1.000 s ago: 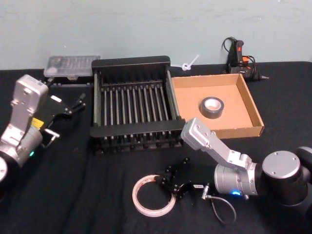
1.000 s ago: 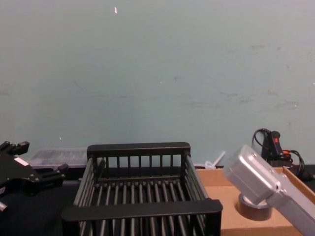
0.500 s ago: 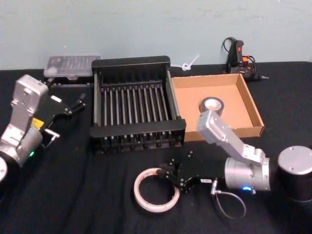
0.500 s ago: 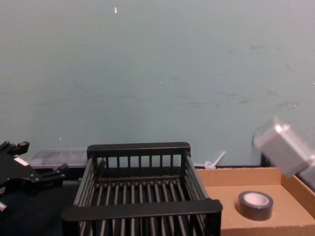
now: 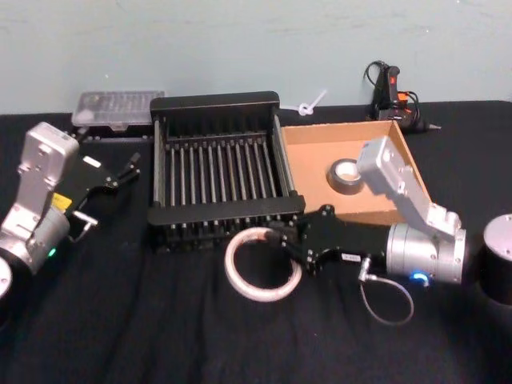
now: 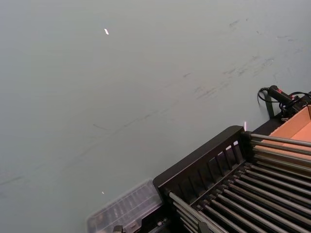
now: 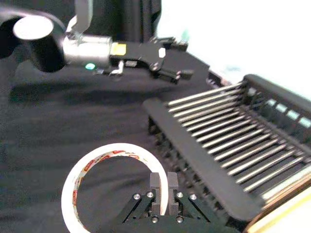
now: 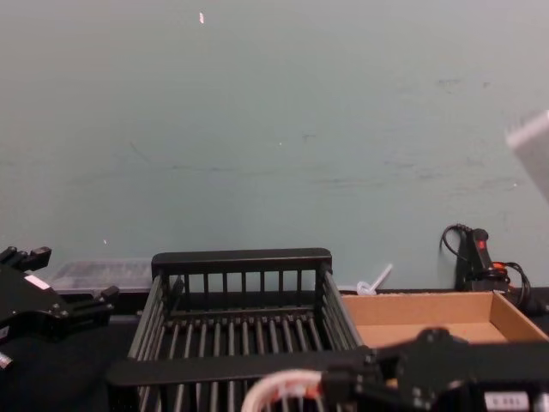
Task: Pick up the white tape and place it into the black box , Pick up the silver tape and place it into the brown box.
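The white tape point(image 5: 232, 268) is a thin ring with red print inside, held off the black cloth just in front of the black box point(image 5: 224, 210). My right gripper point(image 5: 286, 240) is shut on the ring's rim; the right wrist view shows its fingers point(image 7: 156, 187) pinching the white tape point(image 7: 112, 149) beside the black box point(image 7: 194, 150). From the chest view the white tape point(image 8: 274, 384) hangs at the level of the crate's front rim point(image 8: 244, 367). The silver tape point(image 5: 352, 186) lies in the brown box point(image 5: 340, 128). My left gripper point(image 5: 128, 168) stands open left of the crate.
A clear plastic case point(image 5: 118, 108) sits behind the crate at the left. A glue gun with cable point(image 5: 392, 92) and a white tie point(image 5: 312, 102) lie behind the brown box. Black cloth point(image 5: 160, 336) covers the table.
My right gripper has lifted the white tape off the cloth and carried it back toward the crate's front rim, its arm swinging right. The left arm has not moved.
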Available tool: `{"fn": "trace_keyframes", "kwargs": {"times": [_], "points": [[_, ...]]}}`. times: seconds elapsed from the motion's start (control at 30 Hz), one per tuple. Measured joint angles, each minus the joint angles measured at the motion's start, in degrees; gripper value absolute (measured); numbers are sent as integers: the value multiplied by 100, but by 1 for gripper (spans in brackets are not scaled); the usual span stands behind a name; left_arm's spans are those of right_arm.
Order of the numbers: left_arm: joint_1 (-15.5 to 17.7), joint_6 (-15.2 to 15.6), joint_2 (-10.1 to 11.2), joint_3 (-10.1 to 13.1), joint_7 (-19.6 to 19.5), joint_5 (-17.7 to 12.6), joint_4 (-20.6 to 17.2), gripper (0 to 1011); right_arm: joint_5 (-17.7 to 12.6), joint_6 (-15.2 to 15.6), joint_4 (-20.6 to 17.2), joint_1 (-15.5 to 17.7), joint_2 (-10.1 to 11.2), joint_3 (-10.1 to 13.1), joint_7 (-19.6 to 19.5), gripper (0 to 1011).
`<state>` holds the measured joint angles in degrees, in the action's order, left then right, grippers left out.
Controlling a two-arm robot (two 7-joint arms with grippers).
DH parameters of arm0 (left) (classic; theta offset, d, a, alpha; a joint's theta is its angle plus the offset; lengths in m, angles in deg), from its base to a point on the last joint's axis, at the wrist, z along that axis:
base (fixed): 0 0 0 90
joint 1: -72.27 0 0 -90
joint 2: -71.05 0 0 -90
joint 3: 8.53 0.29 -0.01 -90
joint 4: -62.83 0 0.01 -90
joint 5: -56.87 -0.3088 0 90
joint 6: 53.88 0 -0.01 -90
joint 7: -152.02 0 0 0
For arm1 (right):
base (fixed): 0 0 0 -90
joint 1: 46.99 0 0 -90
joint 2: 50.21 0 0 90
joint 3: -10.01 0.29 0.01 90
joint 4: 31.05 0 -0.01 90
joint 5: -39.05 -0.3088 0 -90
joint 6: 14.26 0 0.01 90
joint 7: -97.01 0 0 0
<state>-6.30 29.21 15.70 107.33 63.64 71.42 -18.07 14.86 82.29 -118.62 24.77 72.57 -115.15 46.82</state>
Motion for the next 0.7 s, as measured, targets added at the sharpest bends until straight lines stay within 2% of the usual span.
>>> {"fn": "trace_keyframes", "kwargs": {"times": [0.37, 0.53, 0.7], "points": [[0, 0, 0, 0, 0, 0, 0, 1001, -62, -56, 322, -337, -263, 81, -244, 96], [0, 0, 0, 0, 0, 0, 0, 1001, -55, -3, 541, -526, -438, 106, -391, 96], [0, 0, 0, 0, 0, 0, 0, 1001, -52, 90, 838, -777, -701, 137, -533, 96]]}}
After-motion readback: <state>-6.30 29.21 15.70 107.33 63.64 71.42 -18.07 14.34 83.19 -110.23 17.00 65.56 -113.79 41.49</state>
